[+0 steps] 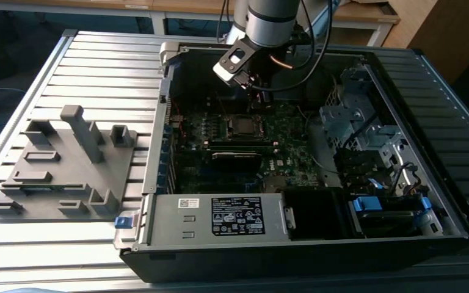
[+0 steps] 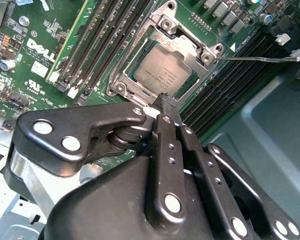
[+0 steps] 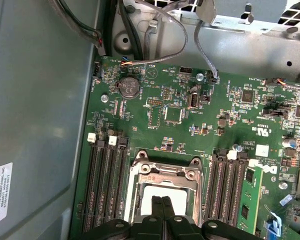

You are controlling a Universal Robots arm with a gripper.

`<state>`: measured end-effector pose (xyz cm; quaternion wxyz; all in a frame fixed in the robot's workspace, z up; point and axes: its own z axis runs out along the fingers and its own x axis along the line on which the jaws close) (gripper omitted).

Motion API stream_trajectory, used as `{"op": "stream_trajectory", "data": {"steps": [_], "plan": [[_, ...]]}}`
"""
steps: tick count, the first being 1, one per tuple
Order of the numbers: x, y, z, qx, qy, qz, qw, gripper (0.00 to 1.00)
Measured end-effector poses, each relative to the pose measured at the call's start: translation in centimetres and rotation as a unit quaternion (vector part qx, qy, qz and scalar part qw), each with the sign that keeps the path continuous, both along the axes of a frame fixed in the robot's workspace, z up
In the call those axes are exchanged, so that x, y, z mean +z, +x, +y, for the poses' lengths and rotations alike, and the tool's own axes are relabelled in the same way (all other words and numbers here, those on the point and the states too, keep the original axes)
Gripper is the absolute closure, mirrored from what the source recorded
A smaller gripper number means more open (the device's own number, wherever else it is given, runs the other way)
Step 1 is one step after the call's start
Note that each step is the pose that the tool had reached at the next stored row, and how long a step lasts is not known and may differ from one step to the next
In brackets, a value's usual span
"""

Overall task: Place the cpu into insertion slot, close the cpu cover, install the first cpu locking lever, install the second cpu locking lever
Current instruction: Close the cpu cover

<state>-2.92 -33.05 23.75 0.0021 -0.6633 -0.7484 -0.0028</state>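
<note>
The cpu [image 2: 162, 70] lies flat in the insertion slot [image 1: 242, 126] on the green motherboard, its dull silver top showing. The cpu cover [image 2: 190, 47] is down around it, a silvery frame with a cut-out centre, seen in both wrist views [image 3: 165, 175]. One thin wire locking lever [image 2: 255, 59] sticks out sideways from the socket over the memory slots. My gripper [image 2: 166, 100] is shut with nothing between its black fingers; the tips hover at the socket's edge, just over the cpu [image 3: 146, 200] in the first wrist view. In the exterior view the gripper [image 1: 255, 91] hangs just behind the socket.
Long black memory slots [image 2: 105, 45] flank the socket on both sides. The open computer case has a drive cage [image 1: 356, 116] at the exterior view's right and a power supply [image 1: 218, 217] at the front. A grey fixture block [image 1: 63, 165] sits on the slatted table. Cables [image 3: 180, 35] hang nearby.
</note>
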Motion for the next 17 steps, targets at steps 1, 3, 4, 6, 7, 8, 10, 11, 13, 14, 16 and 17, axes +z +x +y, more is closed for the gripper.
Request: {"op": "stream_trajectory", "data": {"steps": [1, 3, 4, 6, 7, 8, 10, 11, 13, 14, 16, 17], "plan": [[0.0, 0.0, 0.0, 0.001, 0.0, 0.0, 1.0, 0.9], [0.0, 0.0, 0.0, 0.004, 0.0, 0.0, 0.99999, 0.9], [0.0, 0.0, 0.0, 0.007, 0.0, 0.0, 0.99998, 0.9], [-0.01, 0.0, 0.0, 0.011, 0.0, 0.0, 0.99994, 0.9], [-0.01, 0.0, 0.0, 0.012, 0.0, 0.0, 0.99993, 0.9], [-0.01, 0.0, 0.0, 0.012, 0.0, 0.0, 0.99993, 0.9], [-0.01, 0.0, 0.0, 0.012, 0.0, 0.0, 0.99993, 0.9], [-0.01, 0.0, 0.0, 0.012, 0.0, 0.0, 0.99993, 0.9], [-0.01, 0.0, 0.0, 0.012, 0.0, 0.0, 0.99993, 0.9], [-0.01, 0.0, 0.0, 0.013, 0.0, 0.0, 0.99991, 0.9], [-0.01, -0.01, 0.0, 0.02, 0.0, 0.0, 0.99981, 0.9], [-0.01, -0.01, 0.0, 0.024, 0.0, 0.0, 0.99971, 0.9]]}}
